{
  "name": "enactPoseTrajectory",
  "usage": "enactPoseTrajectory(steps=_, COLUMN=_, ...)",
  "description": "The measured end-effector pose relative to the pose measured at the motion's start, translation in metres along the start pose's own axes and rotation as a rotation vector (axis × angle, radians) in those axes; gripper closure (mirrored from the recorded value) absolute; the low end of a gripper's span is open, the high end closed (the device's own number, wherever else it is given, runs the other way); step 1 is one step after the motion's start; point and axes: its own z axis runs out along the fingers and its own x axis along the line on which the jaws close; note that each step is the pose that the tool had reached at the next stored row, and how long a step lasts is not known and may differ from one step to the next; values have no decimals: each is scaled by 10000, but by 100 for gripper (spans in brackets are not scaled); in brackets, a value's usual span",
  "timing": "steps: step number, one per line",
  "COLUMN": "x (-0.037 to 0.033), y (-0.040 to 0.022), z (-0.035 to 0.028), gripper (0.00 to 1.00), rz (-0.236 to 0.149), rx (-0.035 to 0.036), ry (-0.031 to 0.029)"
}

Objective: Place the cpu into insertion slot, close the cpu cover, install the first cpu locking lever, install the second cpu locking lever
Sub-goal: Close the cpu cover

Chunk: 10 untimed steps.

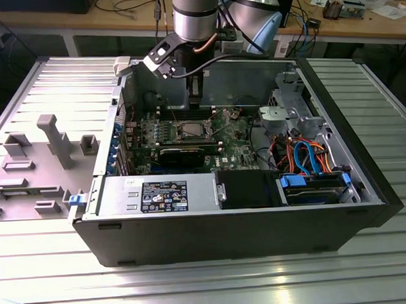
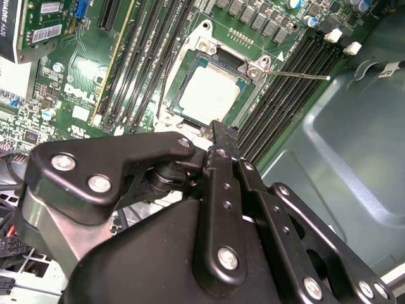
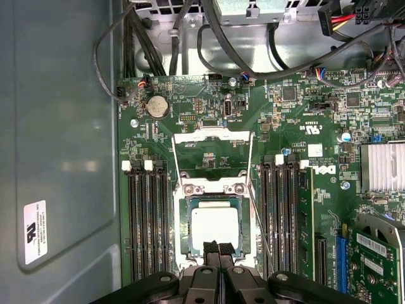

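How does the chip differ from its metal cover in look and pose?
The chip is a solid pale square, while the cover is a metal frame with an open window. The chip lies seated in the socket, while the cover is swung open, clear of it. Both are squarish and similar in size.

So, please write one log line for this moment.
cpu: in slot | cover: open | end effector: shut, by cpu edge

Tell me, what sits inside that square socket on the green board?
The cpu lies flat in the insertion slot, silvery top showing. The gripper covers one edge; whatever lies under the cpu is hidden.
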Motion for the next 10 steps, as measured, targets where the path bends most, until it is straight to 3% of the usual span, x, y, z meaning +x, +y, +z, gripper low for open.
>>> enactPoseTrajectory(steps=10, x=4, y=160, z=3, gripper=89, rz=1, rx=1, ry=0)
